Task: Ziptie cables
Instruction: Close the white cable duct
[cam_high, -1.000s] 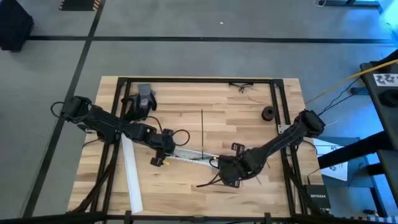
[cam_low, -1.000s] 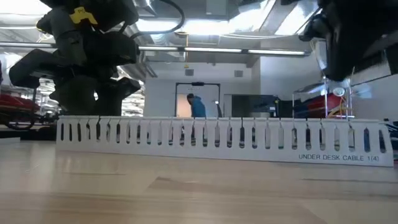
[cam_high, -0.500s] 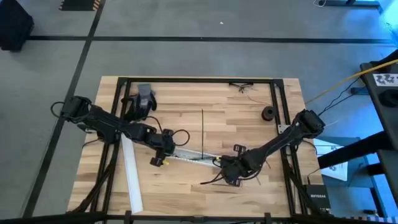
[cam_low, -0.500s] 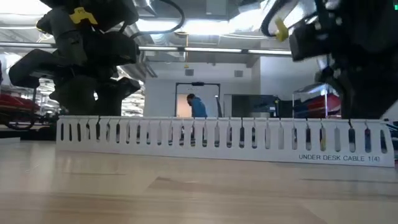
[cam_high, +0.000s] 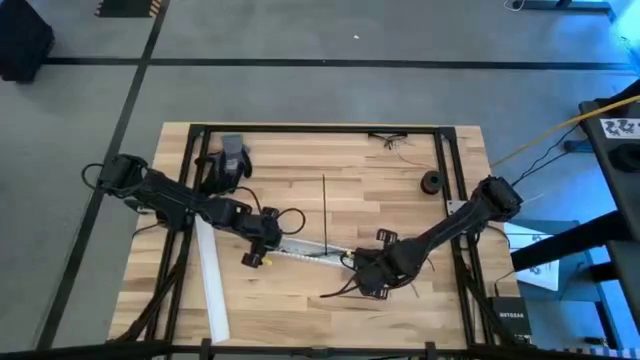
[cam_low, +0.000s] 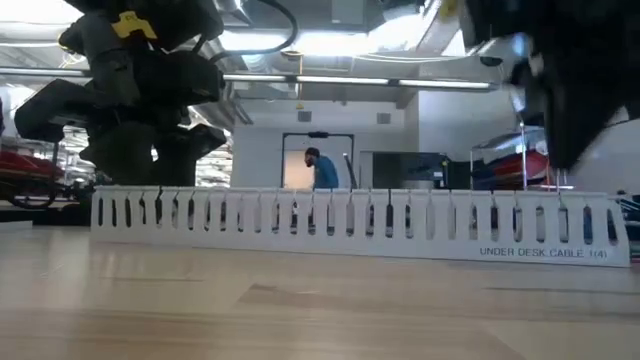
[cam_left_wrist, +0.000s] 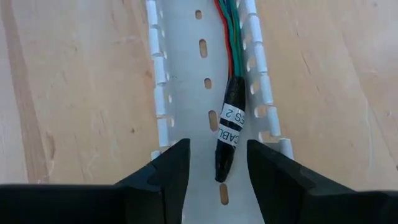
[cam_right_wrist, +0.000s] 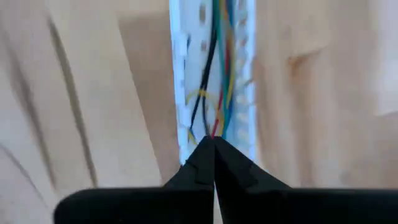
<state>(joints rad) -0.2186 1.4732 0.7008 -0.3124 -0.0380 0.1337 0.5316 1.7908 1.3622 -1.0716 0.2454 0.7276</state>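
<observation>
High view: ziptie (cam_high: 324, 201) lies straight near–far at table centre, untouched | cables (cam_right_wrist: 217, 68) run along the white slotted strip (cam_high: 312, 250) nearer than it | right gripper (cam_high: 362, 270) clenched at their right end, closer | left gripper (cam_left_wrist: 214, 163) released, straddling the labelled left end.

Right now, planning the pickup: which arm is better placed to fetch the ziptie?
Probably right. The left gripper is open over the tray end; the right gripper is shut at the cables. The ziptie lies between both.
</observation>
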